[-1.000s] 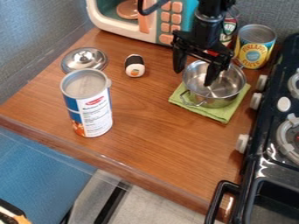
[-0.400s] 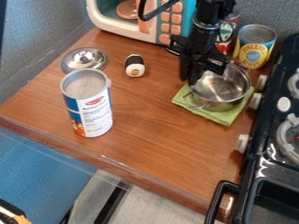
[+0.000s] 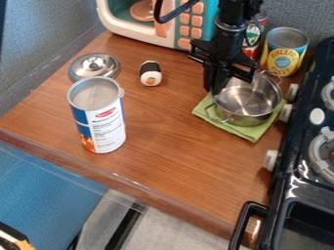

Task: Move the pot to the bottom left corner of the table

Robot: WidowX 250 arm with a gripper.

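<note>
Camera view: labelled can (image 3: 281,59) near pot (image 3: 246,118)

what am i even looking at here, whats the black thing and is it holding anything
The black thing is a robot arm ending in a black two-finger gripper. All the pictures come from one fixed camera looking down at a slant. The gripper is at the picture-left rim of a shiny metal pot; I cannot tell whether it holds it. The pot sits on a green cloth on a brown wooden table, with a round silver lid, a tall blue-and-white can and a small black-and-white toy. A black stove stands at right.
</note>
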